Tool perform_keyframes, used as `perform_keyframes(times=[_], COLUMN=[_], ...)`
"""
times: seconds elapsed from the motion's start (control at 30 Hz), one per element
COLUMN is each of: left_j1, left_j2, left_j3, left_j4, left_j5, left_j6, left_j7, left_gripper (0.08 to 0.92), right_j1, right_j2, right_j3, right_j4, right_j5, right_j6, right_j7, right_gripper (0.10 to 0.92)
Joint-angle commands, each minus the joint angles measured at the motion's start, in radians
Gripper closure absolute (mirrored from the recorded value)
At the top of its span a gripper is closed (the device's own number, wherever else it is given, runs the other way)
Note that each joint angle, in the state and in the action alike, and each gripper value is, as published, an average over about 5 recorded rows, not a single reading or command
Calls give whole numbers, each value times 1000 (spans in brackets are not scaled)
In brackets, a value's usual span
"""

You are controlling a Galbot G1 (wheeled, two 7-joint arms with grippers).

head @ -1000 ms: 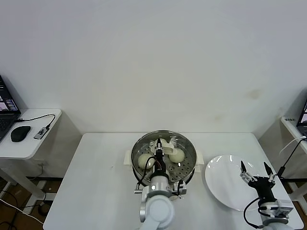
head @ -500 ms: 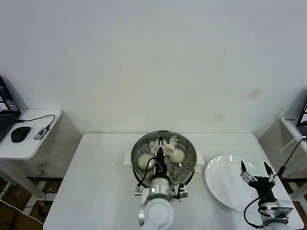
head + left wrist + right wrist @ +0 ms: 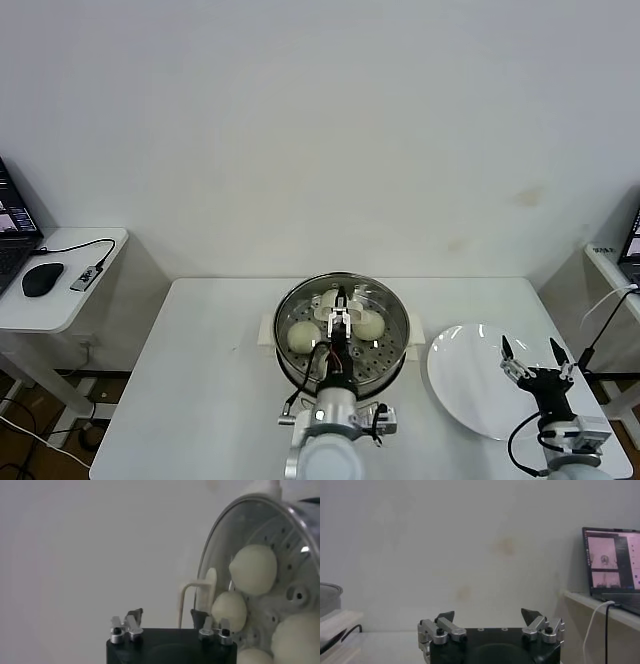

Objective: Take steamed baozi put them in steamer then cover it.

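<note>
1. I see the white table (image 3: 200, 400) in my head view, bearing everything that follows
2. The steamer (image 3: 341, 366) stands at the table's middle, a shiny round pot with cream-white side handles; the perforated tray inside shows through the glass
3. The white plate (image 3: 470, 385) lies just beside the steamer on my right side, bare as far as I can see
4. The cover (image 3: 385, 310) sits on the steamer's rim, its clear glass letting the contents show; its cream-white bar handle (image 3: 341, 316) is at the centre (in the left wrist view the same handle (image 3: 196, 596) appears as a thin pale loop rising from the glass)
5. My left gripper (image 3: 341, 324) hangs over the middle of the cover, right at the bar handle; its fingers are spread to either side of the handle and pinch nothing, though I cannot tell whether a tip brushes it
6. My right gripper (image 3: 530, 356) waits over the plate's right part, fingers spread wide and empty; the right wrist view shows both dark tips (image 3: 445, 616) well apart
7. The steamed baozi (image 3: 303, 337) lie inside the steamer under the cover, smooth cream-white buns on the tray; I count at least three in the head view, and four bun shapes (image 3: 253, 570) show through the glass in the left wrist view
</note>
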Motion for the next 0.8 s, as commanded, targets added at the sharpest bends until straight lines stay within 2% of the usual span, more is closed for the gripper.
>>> perform_keyframes(times=[0.03,0.23,0.33,0.5,0.67,0.8], left_j1=[65,118,165,267,381,465], left_j2=[36,84,126,175,164,155], left_j3=[-3,-80,-190,-532,-787,-842], left_j4=[-161,-334,-380,-360,-308,-252], left_j5=[-10,-90,-247,-787,-1241,-1450], left_j6=[-1,1,-24,-240,-474,-547], left_j7=[20,13,-50,-270,-327,-383], left_gripper=[184,177,177,177,177,177], right_j1=[5,-4,-19,-93,-134,-158], right_j2=[-8,-45,-63,-92,-89,-81], right_j3=[-6,-35,-62,-133,-192,-213], right_j4=[1,18,34,70,78,73], right_j5=[14,60,74,69,52,33], right_j6=[-7,-53,-86,-90,-65,-12], right_j7=[3,6,8,9,12,19], right_gripper=[203,203,203,203,203,203])
